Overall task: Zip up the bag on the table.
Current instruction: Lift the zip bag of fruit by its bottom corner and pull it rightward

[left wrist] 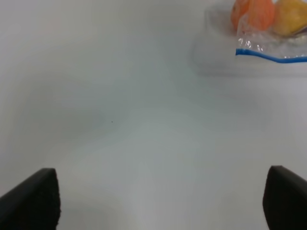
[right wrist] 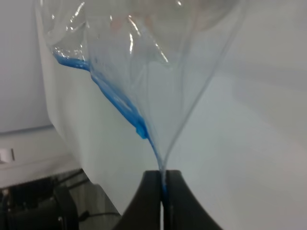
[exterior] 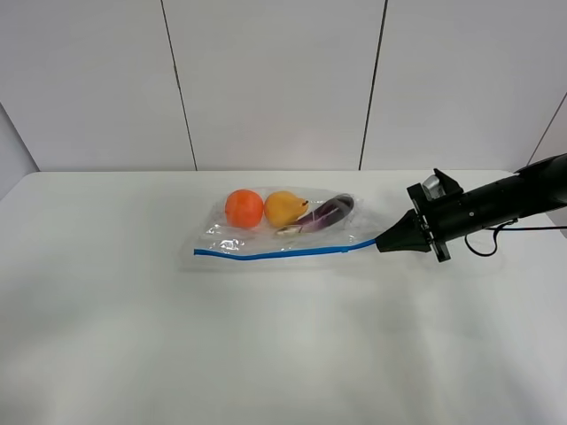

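- On the left, above the bench point(exterior: 133, 336), my left tool point(left wrist: 158, 206) hangs with fingers wide apart.
- Mid-bench lies the bag point(exterior: 283, 232), its blue zip strip point(exterior: 266, 253) along the near edge.
- At the strip's right end, my right tool point(exterior: 383, 241) is clamped together on it.

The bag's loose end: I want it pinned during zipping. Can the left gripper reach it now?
Probably yes: the left gripper is open, and only bare table lies between it and the bag.
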Robot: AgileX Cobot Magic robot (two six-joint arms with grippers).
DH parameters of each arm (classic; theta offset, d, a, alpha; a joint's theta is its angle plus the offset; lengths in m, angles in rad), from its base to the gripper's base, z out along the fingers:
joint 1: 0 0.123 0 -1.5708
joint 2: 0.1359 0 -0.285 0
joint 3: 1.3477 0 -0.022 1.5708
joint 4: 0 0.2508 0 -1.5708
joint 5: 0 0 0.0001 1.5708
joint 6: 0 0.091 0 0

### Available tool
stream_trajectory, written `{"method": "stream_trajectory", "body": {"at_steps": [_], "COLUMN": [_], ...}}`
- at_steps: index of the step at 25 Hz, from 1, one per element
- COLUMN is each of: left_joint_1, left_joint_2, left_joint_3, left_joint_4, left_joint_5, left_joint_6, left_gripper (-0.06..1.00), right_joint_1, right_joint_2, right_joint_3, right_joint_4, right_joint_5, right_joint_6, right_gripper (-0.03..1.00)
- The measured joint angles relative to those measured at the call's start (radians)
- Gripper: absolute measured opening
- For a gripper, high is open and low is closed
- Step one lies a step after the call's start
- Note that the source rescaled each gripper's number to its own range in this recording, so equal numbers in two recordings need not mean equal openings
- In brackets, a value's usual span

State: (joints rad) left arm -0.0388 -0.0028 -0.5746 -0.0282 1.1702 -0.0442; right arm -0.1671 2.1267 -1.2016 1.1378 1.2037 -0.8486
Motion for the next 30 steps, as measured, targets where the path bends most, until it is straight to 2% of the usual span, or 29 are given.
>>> {"method": "stream_trajectory", "body": {"at_steps": [10,19,30], "left_joint_1": [0.000,0.000,0.000], "left_joint_2": [0.000,0.000,0.000], "left_joint_3": [0.000,0.000,0.000], "left_joint_4": [0.000,0.000,0.000], "left_joint_5": [0.000,0.000,0.000], "left_joint_6": [0.000,0.000,0.000], "left_gripper": [1.00,1.00,1.00], "right_joint_1": [0.008,0.152,0.160], "right_joint_2": [-0.076,-0.133,-0.133], "right_joint_3": [0.000,0.000,0.000], "right_joint_4": [0.077,0.163,0.171], "right_joint_5": [0.000,0.000,0.000], "right_joint_6": [0.052,0.071,0.075], "right_gripper": [0.00,0.00,0.00]}}
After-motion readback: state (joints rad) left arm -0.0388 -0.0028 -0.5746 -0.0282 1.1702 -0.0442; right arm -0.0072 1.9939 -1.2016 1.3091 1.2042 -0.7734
